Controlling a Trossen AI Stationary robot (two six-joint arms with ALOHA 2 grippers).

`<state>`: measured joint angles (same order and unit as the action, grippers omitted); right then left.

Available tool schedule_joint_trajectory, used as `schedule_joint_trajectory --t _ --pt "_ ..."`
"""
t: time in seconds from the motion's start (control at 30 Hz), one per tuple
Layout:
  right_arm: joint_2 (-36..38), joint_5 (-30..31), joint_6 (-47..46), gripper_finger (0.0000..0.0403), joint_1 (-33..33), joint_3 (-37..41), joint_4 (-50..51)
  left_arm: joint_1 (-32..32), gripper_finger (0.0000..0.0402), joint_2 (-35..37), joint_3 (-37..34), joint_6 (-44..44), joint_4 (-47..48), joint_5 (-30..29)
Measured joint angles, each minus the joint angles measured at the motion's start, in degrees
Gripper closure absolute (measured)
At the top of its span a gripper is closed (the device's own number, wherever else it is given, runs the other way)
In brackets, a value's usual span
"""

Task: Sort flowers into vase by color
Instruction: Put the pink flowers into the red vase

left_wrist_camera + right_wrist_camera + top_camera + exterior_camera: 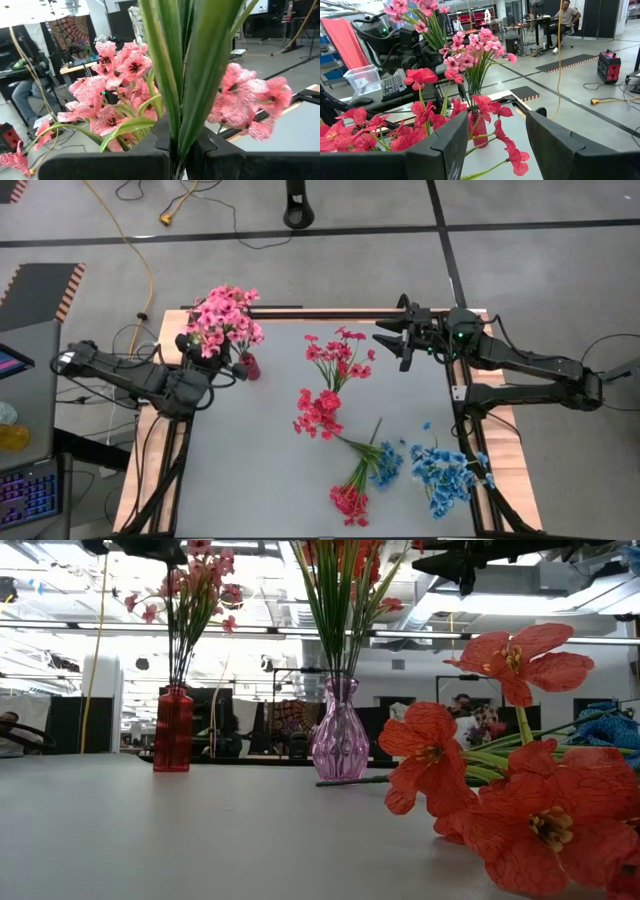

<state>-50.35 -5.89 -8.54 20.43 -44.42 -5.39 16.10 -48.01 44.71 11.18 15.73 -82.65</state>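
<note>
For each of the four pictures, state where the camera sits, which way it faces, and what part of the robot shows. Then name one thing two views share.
High view: overhead, facing straight down; both arms, left gripper and right gripper.
Low view: table height, facing level past the red vase; arms only at the top.
Left wrist view: on the left arm; its fingers shut on pink flowers.
Right wrist view: on the right arm; open fingers.
Shared: the red vase, high and low.

Bright, even overhead light, blown-out ceiling glare in the low view, sharp near red blossoms [520, 810].
</note>
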Motion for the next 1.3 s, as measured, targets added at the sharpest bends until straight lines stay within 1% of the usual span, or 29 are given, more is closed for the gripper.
schedule_joint_trajectory --t 0.33,0.73,0.83,0.93,1.07,1.2,1.3 --pt "0.0 0.0 0.0 0.0177 0.0 0.0 0.2 -2.0 0.0395 0.0 0.0 0.1 -0.4 1.4" --pt "0.0 0.0 0.0 0.0177 0.0 0.0 0.3 -2.0 0.0395 0.0 0.0 0.4 -1.7 1.6" --pt "0.0 0.0 0.0 0.0177 0.0 0.0 0.3 -2.0 0.0395 0.0 0.0 0.4 -2.1 2.7" --pt "0.0 0.0 0.0 0.0177 0.0 0.0 0.3 -2.0 0.0395 0.0 0.0 -0.8 -3.4 3.0" --pt "0.0 0.0 0.0 0.0177 0.0 0.0 0.3 -2.0 0.0395 0.0 0.0 -3.2 -5.0 4.9" --pt "0.0 0.0 0.0 0.0177 0.0 0.0 0.3 -2.0 0.0395 0.0 0.0 -6.1 -6.7 4.9" --pt "0.0 0.0 0.0 0.0177 0.0 0.0 0.3 -2.1 0.0395 0.0 0.0 -6.5 -6.4 4.9"
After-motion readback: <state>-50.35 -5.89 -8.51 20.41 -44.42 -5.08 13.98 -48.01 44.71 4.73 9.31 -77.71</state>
